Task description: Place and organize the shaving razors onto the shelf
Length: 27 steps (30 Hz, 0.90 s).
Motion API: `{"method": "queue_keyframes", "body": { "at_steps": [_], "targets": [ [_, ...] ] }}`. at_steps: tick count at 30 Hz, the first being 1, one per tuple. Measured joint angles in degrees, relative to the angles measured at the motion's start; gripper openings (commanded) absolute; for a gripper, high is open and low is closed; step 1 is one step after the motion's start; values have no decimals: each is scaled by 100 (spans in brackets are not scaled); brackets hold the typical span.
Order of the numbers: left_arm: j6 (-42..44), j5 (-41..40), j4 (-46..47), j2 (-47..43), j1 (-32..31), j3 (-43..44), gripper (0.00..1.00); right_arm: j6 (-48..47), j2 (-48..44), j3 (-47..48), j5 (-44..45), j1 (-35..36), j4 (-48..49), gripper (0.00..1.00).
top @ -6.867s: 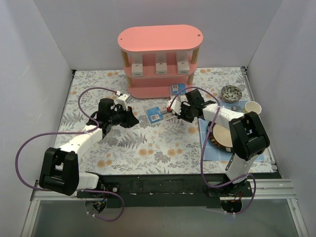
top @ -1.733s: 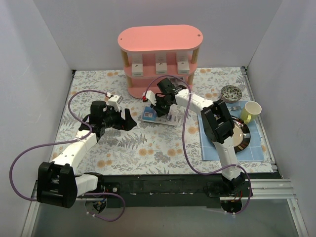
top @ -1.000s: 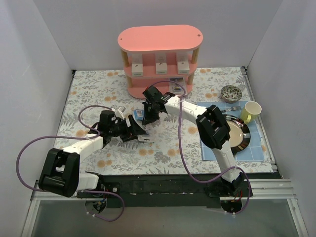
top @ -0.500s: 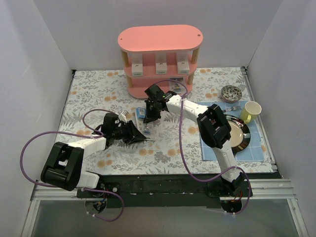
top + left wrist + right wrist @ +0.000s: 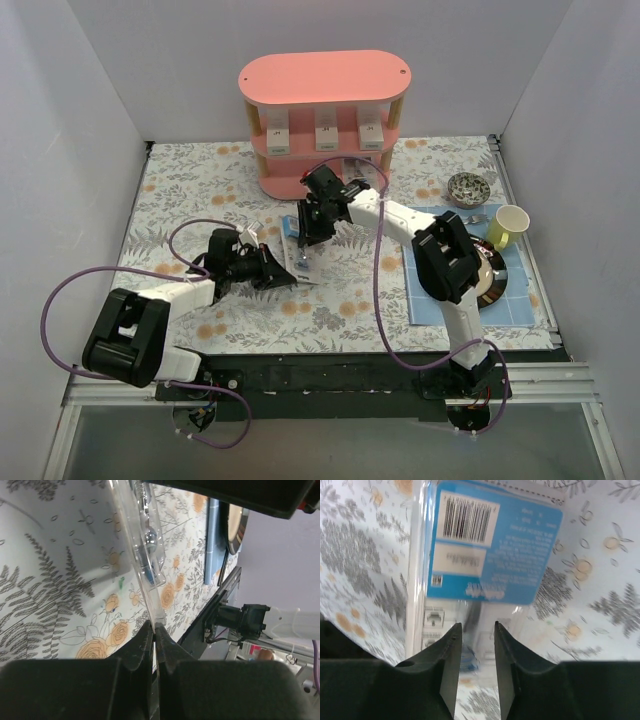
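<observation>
A clear blister pack with a blue card sits tilted on the floral table, in front of the pink shelf. My left gripper is shut on the pack's clear plastic edge, its fingers pinching the rim in the left wrist view. My right gripper is open just above the pack's far end. The blue card lies beyond its fingers. Three white razor boxes stand on the shelf's middle tier. A second blister pack shows partly behind the right arm at the shelf's foot.
A blue mat with a dark plate lies at the right. A yellow cup and a small patterned bowl stand behind it. White walls close in the table on three sides.
The right gripper brought the blister pack leftward from near the shelf. The left gripper closed on its edge. The right gripper has let go and drawn slightly back and right.
</observation>
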Motion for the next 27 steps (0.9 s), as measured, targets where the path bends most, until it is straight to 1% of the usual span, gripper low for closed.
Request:
{"method": "queue_keyframes", "body": {
  "at_steps": [4,8,11,14,20,27],
  "targets": [
    [177,282,216,-66,2,9,0,-944,-634,-212,-103,-162,-389,41],
    [442,577,203,-94,68,212,0,-1956,-1547,-544,-160,-319,-793,41],
    [697,918,103,-52,219,560,0,-2726,-2271,-922,-155,-426,-986,42],
    [929,1292,81,127,461,975,0,-3257,-2745,-1130,-103,-470,-1062,42],
    [1521,2015,-26,769,916,1598,0,-3733,-3147,-1401,98,-568,-962,42],
    [2603,2750,-933,2017,1327,2767,0,-4083,-3259,-1609,269,-638,-927,42]
  ]
}}
